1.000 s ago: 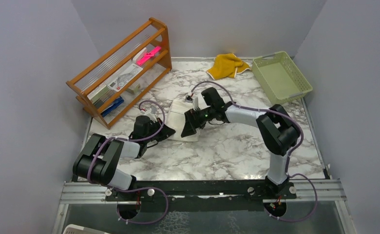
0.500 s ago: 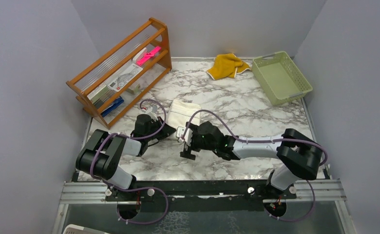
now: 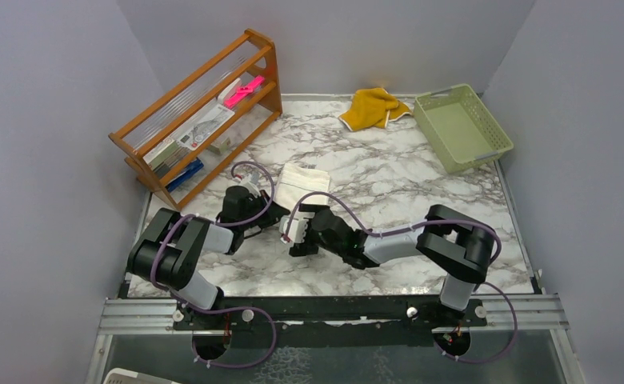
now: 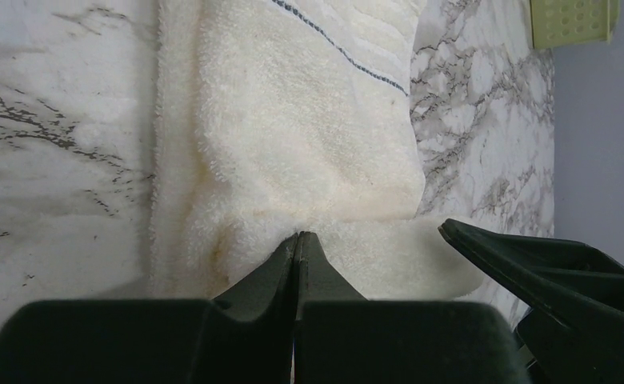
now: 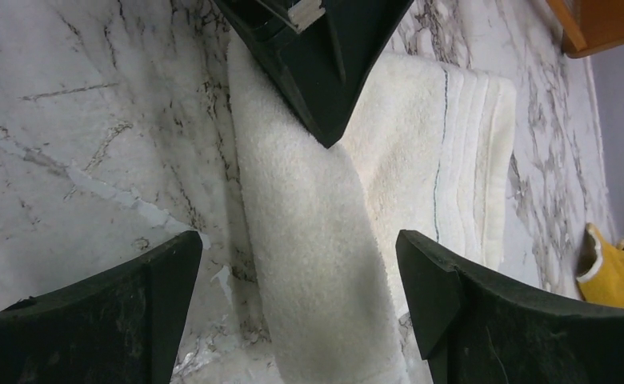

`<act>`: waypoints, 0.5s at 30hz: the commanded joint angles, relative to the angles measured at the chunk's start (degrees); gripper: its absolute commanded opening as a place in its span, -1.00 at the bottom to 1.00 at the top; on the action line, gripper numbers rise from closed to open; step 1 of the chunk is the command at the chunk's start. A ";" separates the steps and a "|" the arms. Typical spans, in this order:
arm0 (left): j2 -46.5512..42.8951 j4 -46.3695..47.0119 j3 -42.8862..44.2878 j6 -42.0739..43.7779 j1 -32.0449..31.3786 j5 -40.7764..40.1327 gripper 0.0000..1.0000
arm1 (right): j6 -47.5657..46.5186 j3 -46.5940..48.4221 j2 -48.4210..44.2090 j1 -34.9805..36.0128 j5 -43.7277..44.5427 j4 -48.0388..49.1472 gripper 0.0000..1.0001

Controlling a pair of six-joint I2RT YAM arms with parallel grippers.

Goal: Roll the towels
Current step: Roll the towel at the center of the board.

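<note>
Towels number two, both on the marbled worktop (image 3: 421,200); the cream-white towel (image 3: 304,181) lies near the middle, in front of the right end of the wooden rack (image 3: 201,112), and the mustard-yellow towel (image 3: 373,108) sits crumpled at the far edge, just left of the green basket (image 3: 462,126), the two cloths well apart. One rack, one basket and two arms make up the rest; the rack's shelves hold several flat items, one of them bright pink. The cream-white towel is thick looped terry, folded flat, with a ribbed band and a thin dark stripe across its far end; its near part is gathered into a narrower, raised fold that runs toward the arms; faint yellowish staining shows in the pile. The mustard-yellow towel shows a pale trim along one edge; no print can be made out. The left fingers (image 4: 297,264) are pressed tight together, their tips touching the near fold of the cream-white towel; whether any cloth is pinched between them I cannot tell. The right fingers (image 3: 297,228) are spread wide, grasping nothing, one tip to each side of that same fold.
</note>
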 commanded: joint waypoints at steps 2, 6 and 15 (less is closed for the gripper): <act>3.12 -6.12 -0.36 3.07 0.67 -1.81 -1.00 | -1.44 2.31 3.56 0.50 5.27 0.96 0.79; 2.66 -6.18 -0.19 3.11 0.69 -1.79 -1.00 | 0.76 3.89 5.08 0.51 7.21 -2.17 0.50; -0.16 -6.64 -0.07 2.63 1.88 -0.46 -1.00 | 8.06 9.49 9.85 0.44 9.87 -10.05 -0.98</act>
